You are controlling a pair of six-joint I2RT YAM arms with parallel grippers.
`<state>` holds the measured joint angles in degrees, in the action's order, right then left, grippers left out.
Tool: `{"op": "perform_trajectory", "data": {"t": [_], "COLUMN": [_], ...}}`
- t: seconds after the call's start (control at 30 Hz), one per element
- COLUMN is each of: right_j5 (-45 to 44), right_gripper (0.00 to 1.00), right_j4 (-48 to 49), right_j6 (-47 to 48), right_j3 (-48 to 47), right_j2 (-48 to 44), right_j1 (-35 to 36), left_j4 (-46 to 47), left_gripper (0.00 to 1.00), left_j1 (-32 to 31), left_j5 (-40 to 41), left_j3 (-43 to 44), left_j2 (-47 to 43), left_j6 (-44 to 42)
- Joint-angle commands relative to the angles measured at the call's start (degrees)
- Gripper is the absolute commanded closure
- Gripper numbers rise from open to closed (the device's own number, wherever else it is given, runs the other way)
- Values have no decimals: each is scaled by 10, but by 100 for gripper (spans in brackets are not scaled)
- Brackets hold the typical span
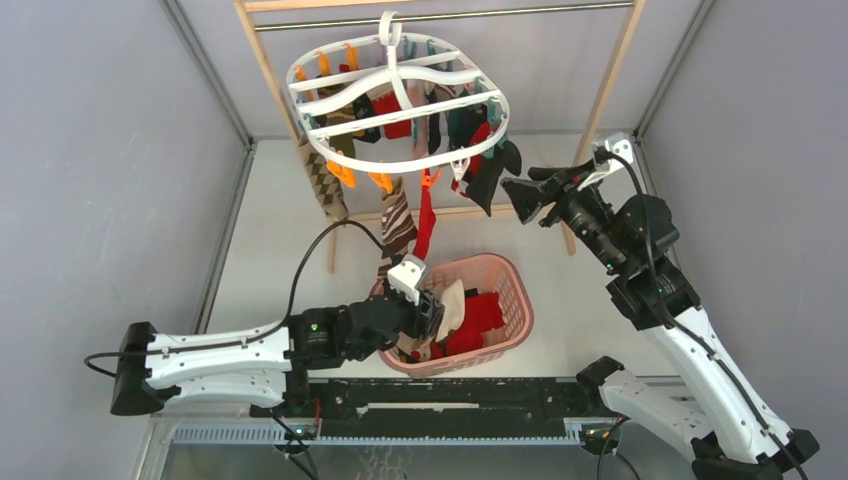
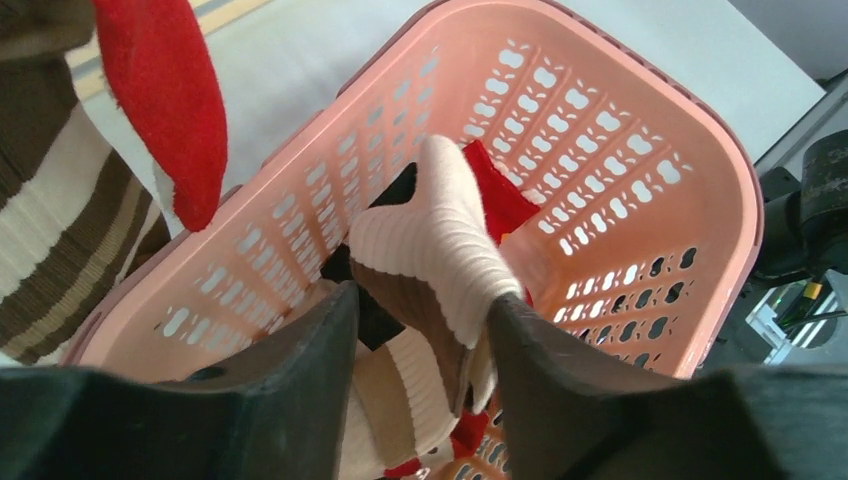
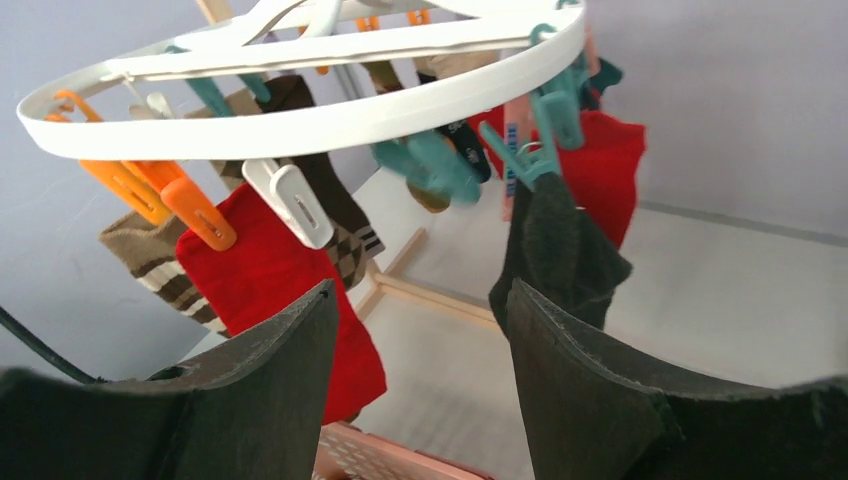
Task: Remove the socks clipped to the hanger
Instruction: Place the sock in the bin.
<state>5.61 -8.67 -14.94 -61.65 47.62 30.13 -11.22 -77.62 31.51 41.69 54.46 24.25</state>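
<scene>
The white oval hanger point(image 1: 400, 165) hangs from a rail with several socks clipped under it: an argyle one point(image 1: 322, 180), a brown striped one point(image 1: 397, 225), a red one point(image 1: 425, 225) and a black one point(image 1: 487, 180). My left gripper point(image 1: 435, 310) is over the pink basket, its fingers apart, with a cream and brown sock point(image 2: 440, 240) lying loosely between them point(image 2: 422, 295). My right gripper point(image 1: 515, 198) is open and empty just right of the hanger, near the black sock point(image 3: 555, 250). In the right wrist view point(image 3: 420, 285) it sits below the hanger's rim point(image 3: 330, 125), with a red sock point(image 3: 270, 270) on its left.
The pink lattice basket point(image 1: 520, 290) stands on the table in front of the hanger and holds red and black socks point(image 1: 480, 315). The wooden-framed rail point(image 1: 605, 95) stands at the back, its legs on the table. Grey walls close in both sides.
</scene>
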Motion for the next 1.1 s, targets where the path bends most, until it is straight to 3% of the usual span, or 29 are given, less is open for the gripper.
{"op": "perform_trajectory", "data": {"t": [0.0, 0.07, 0.1, 0.27, 0.53, 0.8, 1.07], "right_j5": [-6, -9, -6, 43, 231, 305, 297], "right_gripper": [30, 30, 30, 30, 31, 32, 32], "right_j4": [10, 12, 15, 33, 127, 153, 159], "right_j6": [-12, -14, -14, -14, -12, -27, -15], "right_j3": [7, 13, 16, 18, 17, 17, 16], "right_j2": [-14, -11, -9, 24, 81, 115, 143], "right_j1": [-29, -45, -54, -118, -215, -220, -189], "left_j4": [21, 18, 16, 5, -11, -18, -26], "left_gripper": [32, 4, 1, 0, 0, 0, 0], "left_j1": [-2, -3, -4, -13, -30, -40, -51], "left_j5": [16, 15, 15, 18, 28, 31, 40], "left_j3": [-13, -11, -10, -3, 7, 15, 23], "left_j2": [-6, -9, -10, -19, -42, -43, -44], "left_j6": [19, 19, 19, 18, 16, 14, 13]}}
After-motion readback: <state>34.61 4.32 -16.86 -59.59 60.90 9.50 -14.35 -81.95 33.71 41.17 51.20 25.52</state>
